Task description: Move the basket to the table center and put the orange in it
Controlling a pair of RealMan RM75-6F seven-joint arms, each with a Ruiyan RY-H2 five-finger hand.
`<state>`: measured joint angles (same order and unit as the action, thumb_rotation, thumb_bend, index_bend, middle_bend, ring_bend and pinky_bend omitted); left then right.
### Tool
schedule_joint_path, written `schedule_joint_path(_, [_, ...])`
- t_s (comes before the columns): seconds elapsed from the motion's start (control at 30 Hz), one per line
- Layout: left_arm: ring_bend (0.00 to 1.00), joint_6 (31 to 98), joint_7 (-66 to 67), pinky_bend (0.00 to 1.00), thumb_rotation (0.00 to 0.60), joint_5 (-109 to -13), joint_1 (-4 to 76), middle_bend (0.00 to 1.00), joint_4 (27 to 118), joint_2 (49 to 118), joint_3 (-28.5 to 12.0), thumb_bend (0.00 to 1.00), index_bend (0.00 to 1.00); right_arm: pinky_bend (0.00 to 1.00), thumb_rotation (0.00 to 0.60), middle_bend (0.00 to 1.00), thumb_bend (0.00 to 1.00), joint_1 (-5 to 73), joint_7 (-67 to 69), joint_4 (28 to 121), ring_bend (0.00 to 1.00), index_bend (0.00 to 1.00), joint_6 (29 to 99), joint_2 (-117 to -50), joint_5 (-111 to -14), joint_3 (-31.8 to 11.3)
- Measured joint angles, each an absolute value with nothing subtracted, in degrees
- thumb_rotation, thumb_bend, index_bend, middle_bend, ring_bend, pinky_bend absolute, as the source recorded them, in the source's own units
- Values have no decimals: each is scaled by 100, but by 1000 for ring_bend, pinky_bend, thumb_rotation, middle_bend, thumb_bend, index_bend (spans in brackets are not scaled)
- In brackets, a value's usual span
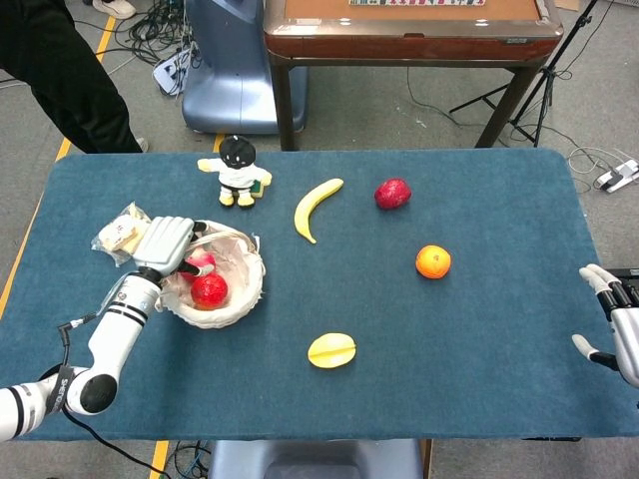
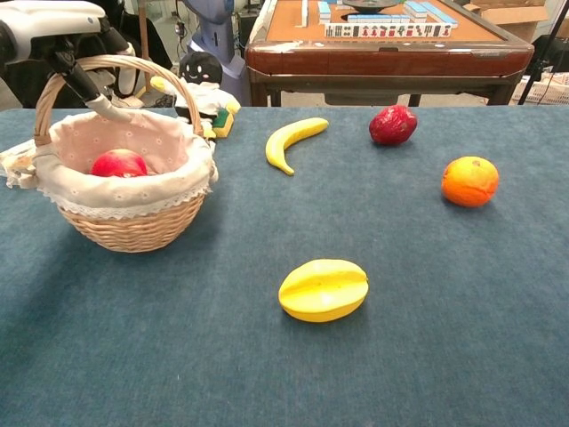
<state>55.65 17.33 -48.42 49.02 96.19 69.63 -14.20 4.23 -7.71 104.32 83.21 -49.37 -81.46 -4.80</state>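
Basket point(image 2: 124, 191) sits nr table's left edge, well off center; wicker w/ cloth liner, prob light but top-wobbly w/ red fruit point(image 2: 118, 163) inside, so best grabbed at handle point(image 2: 111, 62) top. Left hand point(image 1: 163, 239) is on the handle, fingers curled round it, looks gripped. Right hand point(image 1: 614, 324) at right edge, fingers spread, holding nothing. Orange point(image 1: 433, 261) right of center, firm, round, may roll; cup it from above.

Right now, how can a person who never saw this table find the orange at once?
Start at the blue table and go to its right half, away from the basket. The orange lies alone there, below the dark red fruit. It is the only round, bright orange thing; the starfruit nearby is yellow and ridged.
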Motion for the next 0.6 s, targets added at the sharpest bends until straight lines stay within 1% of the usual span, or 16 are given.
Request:
schedule_joint_path(0.17, [825,5537,1401,858,600,-4959,4843,917,9656,6960,-1501,120,766,321,600,168,162,424,-787,10454,183,157,8331,-4936,-8155,-481])
schedule_joint_path(0.37, [828,5485,993,866,600,-5065,4797,924,9700,6996,-1621,164,770,321,600,168,162,407,-786,10459,183,157,8355,-4924,-8151,-477])
schedule_joint_path(0.6, [836,5373,359,873,600,-5279,4750,935,9949,6906,-1863,202,780,321,600,168,162,372,-762,10454,183,157,8404,-4904,-8144,-477])
